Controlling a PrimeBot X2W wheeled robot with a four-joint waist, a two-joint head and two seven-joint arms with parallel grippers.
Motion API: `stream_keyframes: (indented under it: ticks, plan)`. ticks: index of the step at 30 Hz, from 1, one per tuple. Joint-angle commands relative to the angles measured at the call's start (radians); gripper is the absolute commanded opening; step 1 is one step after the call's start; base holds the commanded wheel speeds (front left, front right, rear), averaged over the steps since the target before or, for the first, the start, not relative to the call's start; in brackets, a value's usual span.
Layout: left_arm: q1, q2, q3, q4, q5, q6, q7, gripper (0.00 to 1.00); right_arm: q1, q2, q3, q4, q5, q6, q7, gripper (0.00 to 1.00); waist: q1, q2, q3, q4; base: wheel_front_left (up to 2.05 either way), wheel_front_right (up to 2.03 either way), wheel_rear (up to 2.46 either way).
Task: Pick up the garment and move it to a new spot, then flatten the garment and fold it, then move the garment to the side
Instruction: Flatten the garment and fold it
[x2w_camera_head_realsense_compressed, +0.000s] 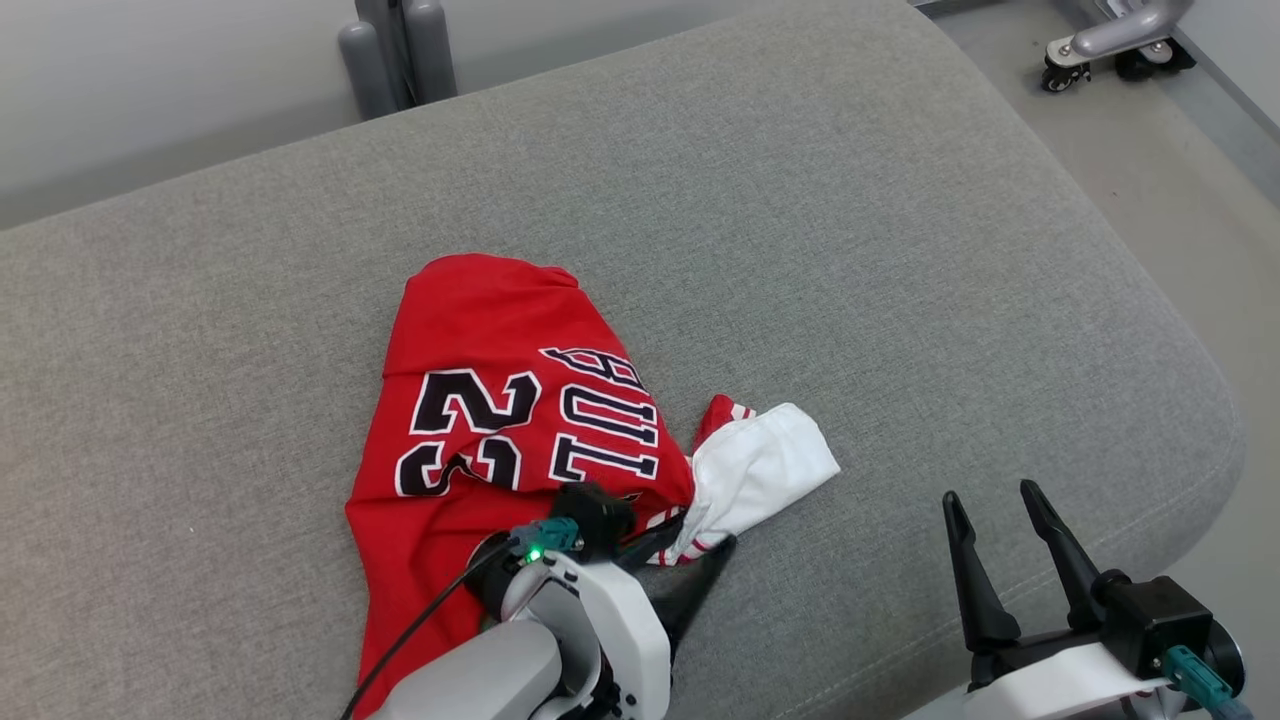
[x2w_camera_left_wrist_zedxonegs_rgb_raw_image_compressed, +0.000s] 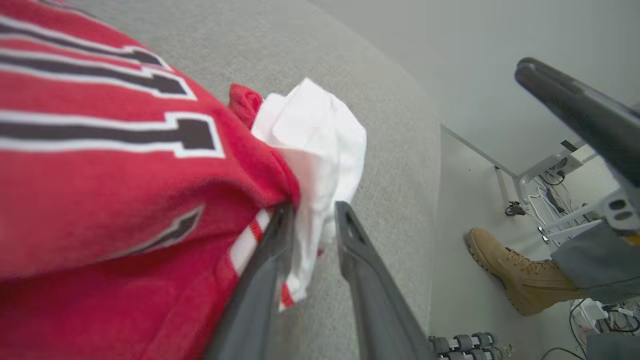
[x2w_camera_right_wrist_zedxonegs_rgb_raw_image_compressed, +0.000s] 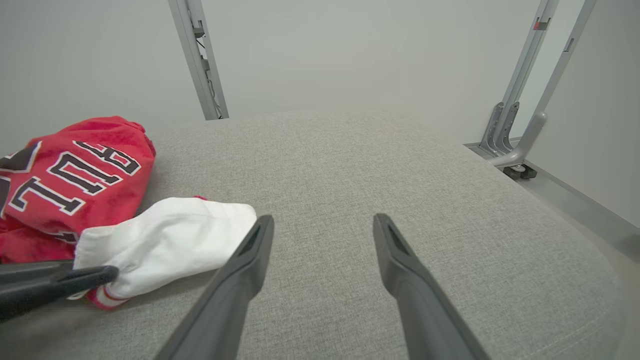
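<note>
Red jersey (x2w_camera_head_realsense_compressed: 490, 400) lies crumpled near the middle of the grey cushion (x2w_camera_head_realsense_compressed: 850, 250), numerals up, with a white fold (x2w_camera_head_realsense_compressed: 765, 460) turned out on the side toward my right arm. Judgement: thin knit, light, wholly limp, likely a little slick; it will drape and trail from any single pinch, and a shallow bite may slip off. Best hold is the striped hem where the red meets the white, taking several layers deep between the fingers. My left gripper (x2w_camera_left_wrist_zedxonegs_rgb_raw_image_compressed: 314, 212) is there now: fingers partly apart, straddling the white fold, with one finger against the cloth, not clamped as far as I can see. My right gripper (x2w_camera_head_realsense_compressed: 990, 492) hovers wide open and empty over bare cushion, near the white fold. A person's tan boot (x2w_camera_left_wrist_zedxonegs_rgb_raw_image_compressed: 520, 275) stands on the floor beyond the cushion.
</note>
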Motion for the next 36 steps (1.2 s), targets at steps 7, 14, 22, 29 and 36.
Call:
stream_keyframes:
  ticks: [7, 14, 22, 29, 36]
  plan:
    - [0.06, 0.014, 0.005, 0.002, 0.052, -0.054, -0.044, 1.0, 0.018, -0.005, -0.013, 0.009, -0.017, 0.0, -0.005, 1.0, 0.0, 0.0, -0.024, 0.014, 0.0, 0.0, 0.0]
    - [0.069, 0.051, 0.052, -0.134, 0.08, -0.07, -0.052, 1.0, 0.025, -0.005, -0.015, 0.012, -0.021, 0.0, -0.005, 1.0, 0.0, 0.0, -0.048, 0.017, 0.0, 0.0, 0.0]
    - [-0.001, 0.102, 0.126, -0.271, 0.073, 0.007, 0.008, 1.0, 0.025, -0.005, 0.001, 0.01, -0.015, 0.0, -0.005, 1.0, 0.0, 0.0, -0.05, -0.008, 0.0, 0.0, 0.0]
    - [-0.029, 0.106, 0.104, -0.191, 0.033, 0.021, 0.146, 1.0, 0.014, -0.005, 0.011, 0.014, 0.002, 0.0, -0.005, 1.0, 0.0, 0.0, -0.041, -0.059, 0.0, 0.0, 0.0]
    - [-0.011, 0.106, 0.085, -0.173, 0.036, 0.011, 0.16, 0.12, 0.031, -0.005, 0.006, 0.01, 0.007, 0.0, -0.005, 1.0, 0.0, 0.0, -0.037, -0.071, 0.0, 0.0, 0.0]
